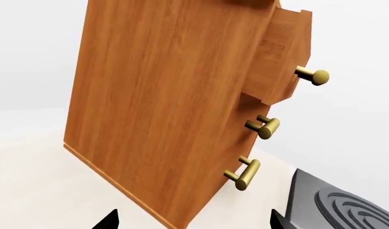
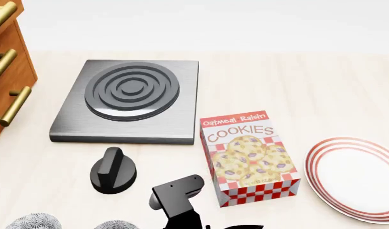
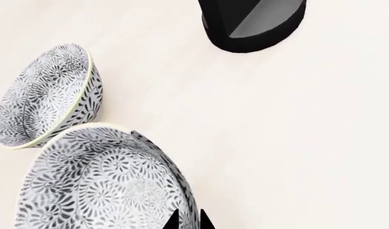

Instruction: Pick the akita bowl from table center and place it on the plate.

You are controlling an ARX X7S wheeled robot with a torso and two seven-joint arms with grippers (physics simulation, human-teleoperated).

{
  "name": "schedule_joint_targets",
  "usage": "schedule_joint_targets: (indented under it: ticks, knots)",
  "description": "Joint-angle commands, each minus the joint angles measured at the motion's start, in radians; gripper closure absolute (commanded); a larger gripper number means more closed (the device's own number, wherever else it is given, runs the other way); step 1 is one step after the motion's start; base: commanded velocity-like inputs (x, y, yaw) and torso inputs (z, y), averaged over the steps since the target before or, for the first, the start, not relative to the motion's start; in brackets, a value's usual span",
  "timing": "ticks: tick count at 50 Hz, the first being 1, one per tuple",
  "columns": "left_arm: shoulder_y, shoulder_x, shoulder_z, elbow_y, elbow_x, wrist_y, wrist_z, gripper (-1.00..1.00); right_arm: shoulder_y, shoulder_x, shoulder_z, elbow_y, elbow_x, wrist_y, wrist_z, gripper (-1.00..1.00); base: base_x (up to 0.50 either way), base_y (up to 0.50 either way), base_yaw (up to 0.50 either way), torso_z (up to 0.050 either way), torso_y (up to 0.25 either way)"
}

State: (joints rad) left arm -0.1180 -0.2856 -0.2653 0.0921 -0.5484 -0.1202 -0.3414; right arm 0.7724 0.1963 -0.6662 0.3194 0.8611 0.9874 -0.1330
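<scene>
The bowl [image 3: 105, 181] sits at the table's near edge, beside its twin [image 3: 45, 95]. We should settle one finger inside its rim and one outside, squarely, before closing. Our right gripper [image 3: 188, 220] hovers right at that rim; we cannot tell its spread. The plate [image 2: 356, 177] lies well apart, past the cookie box [image 2: 249, 157].

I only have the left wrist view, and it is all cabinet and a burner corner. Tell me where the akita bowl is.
Observer: The akita bowl sits beside its twin bowl, at the head view's bottom edge, left of centre.
Operator: Give me the plate's position.
Observer: The plate lies at the head view's right, beyond the Oatmeal Raisin cookies box.
Operator: Report the right gripper.
Observer: The right gripper has its tips at the akita bowl's rim; whether it grips, I cannot tell.
</scene>
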Motion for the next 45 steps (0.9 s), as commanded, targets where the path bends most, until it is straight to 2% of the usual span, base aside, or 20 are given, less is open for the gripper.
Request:
schedule_joint_targets:
  ticks: [1,7,8,9,12,20,33,36,41,45]
  knots:
    - [0.003,-0.003,0.006,0.003,0.010,0.006,-0.008,-1.00,-0.015,0.018,0.038,-0.065,0.009,-0.020,0.047,1.00,0.00,0.00,0.00,0.000,0.000]
    - [0.000,-0.002,0.011,0.003,0.012,0.007,-0.010,-1.00,-0.046,0.075,0.147,-0.289,0.061,-0.041,0.168,1.00,0.00,0.00,0.00,0.000,0.000]
    - [0.000,-0.001,0.015,0.003,0.013,0.009,-0.007,-1.00,-0.072,0.116,0.165,-0.439,0.039,-0.065,0.233,1.00,0.00,0.00,0.00,0.000,0.000]
    - [0.000,-0.001,0.017,0.002,0.014,0.010,-0.006,-1.00,-0.074,0.135,0.144,-0.483,0.000,-0.082,0.248,1.00,0.00,0.00,0.00,0.000,0.000]
    - [-0.001,-0.001,0.021,0.001,0.017,0.010,-0.006,-1.00,-0.094,0.187,0.105,-0.612,-0.117,-0.150,0.307,1.00,0.00,0.00,0.00,0.000,0.000]
    - [-0.010,-0.003,0.030,-0.002,0.018,0.008,-0.006,-1.00,-0.108,0.273,0.187,-0.863,-0.169,-0.215,0.418,1.00,0.00,0.00,0.00,0.000,0.000]
    - [-0.004,-0.005,0.039,0.006,0.021,0.011,-0.009,-1.00,-0.102,0.439,0.163,-1.083,-0.391,-0.299,0.477,1.00,0.00,0.00,0.00,0.000,0.000]
    - [-0.002,-0.007,0.039,0.011,0.020,0.008,-0.012,-1.00,-0.095,0.485,0.196,-1.143,-0.417,-0.292,0.506,1.00,0.00,0.00,0.00,0.000,0.000]
    - [0.000,-0.009,0.042,0.017,0.021,0.006,-0.014,-1.00,-0.058,0.555,0.165,-1.208,-0.511,-0.246,0.533,1.00,0.00,0.00,0.00,0.000,0.000]
    - [-0.001,-0.010,0.045,0.014,0.023,0.007,-0.016,-1.00,-0.048,0.610,0.221,-1.277,-0.536,-0.245,0.563,1.00,0.00,0.00,0.00,0.000,0.000]
